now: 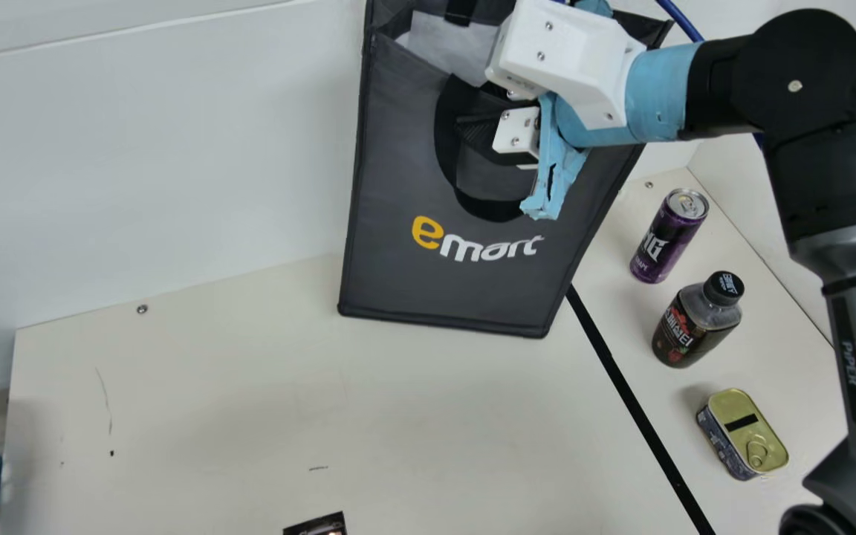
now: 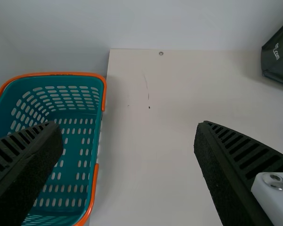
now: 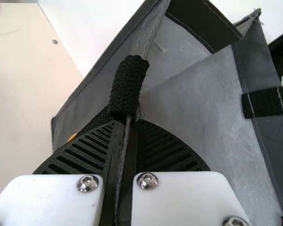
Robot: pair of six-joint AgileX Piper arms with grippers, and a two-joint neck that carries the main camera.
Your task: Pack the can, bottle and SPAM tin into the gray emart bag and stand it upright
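Right gripper [image 1: 461, 125] pinches the gray emart bag [image 1: 406, 186]'s rim, left gripper [image 2: 128, 126] gapes wide, can [image 1: 669, 236], bottle [image 1: 698, 321] and tin [image 1: 743, 432] at right!

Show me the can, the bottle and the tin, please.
Can [image 1: 669, 236], main view, on its purple side.
Bottle [image 1: 686, 331], main view, on its label.
Tin [image 1: 746, 432], main view, on its lid.
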